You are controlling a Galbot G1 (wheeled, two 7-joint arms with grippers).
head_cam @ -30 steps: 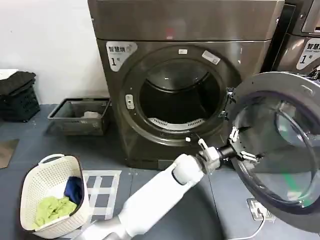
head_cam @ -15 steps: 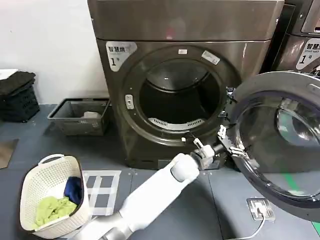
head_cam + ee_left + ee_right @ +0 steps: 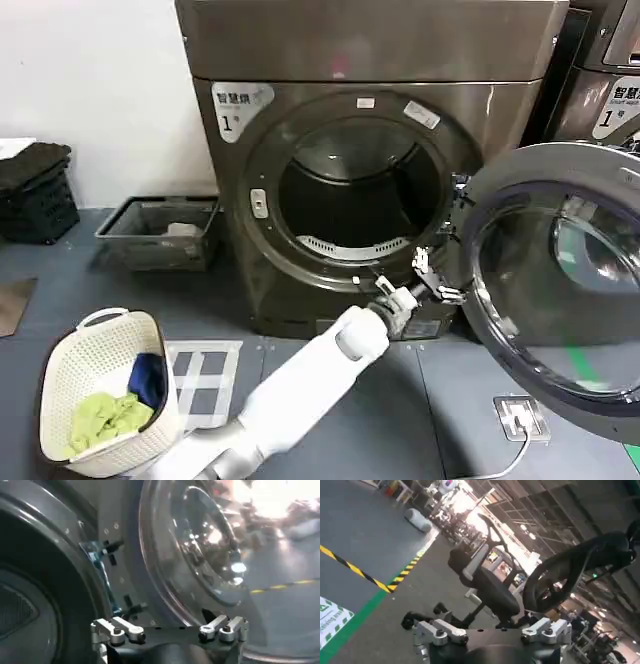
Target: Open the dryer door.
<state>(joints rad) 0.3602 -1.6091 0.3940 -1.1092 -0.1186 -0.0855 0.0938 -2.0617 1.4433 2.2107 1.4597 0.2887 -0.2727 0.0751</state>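
The bronze-brown dryer (image 3: 370,50) with its "1" label stands ahead, its round drum opening (image 3: 355,190) exposed. The dryer door (image 3: 560,170), chrome-ringed with dark glass, hangs swung out to the right on its hinge. My left arm reaches up from below, and my left gripper (image 3: 433,278) is open and empty just beside the door's hinge-side edge, below the hinge. In the left wrist view the door's shiny inner ring (image 3: 200,545) lies close ahead of the left gripper (image 3: 171,614). My right gripper (image 3: 490,625) is open, facing a room with an office chair.
A white laundry basket (image 3: 100,390) with green and blue clothes sits on the floor at the lower left, next to a checked mat (image 3: 205,385). A grey tray (image 3: 160,235) and a black crate (image 3: 35,195) stand by the wall. A neighbouring machine (image 3: 610,80) is right; a floor socket (image 3: 515,418) lies under the door.
My left gripper has drawn back to the left, off the door's inner rim and towards the hinge side. The door stays swung open, turned slightly.
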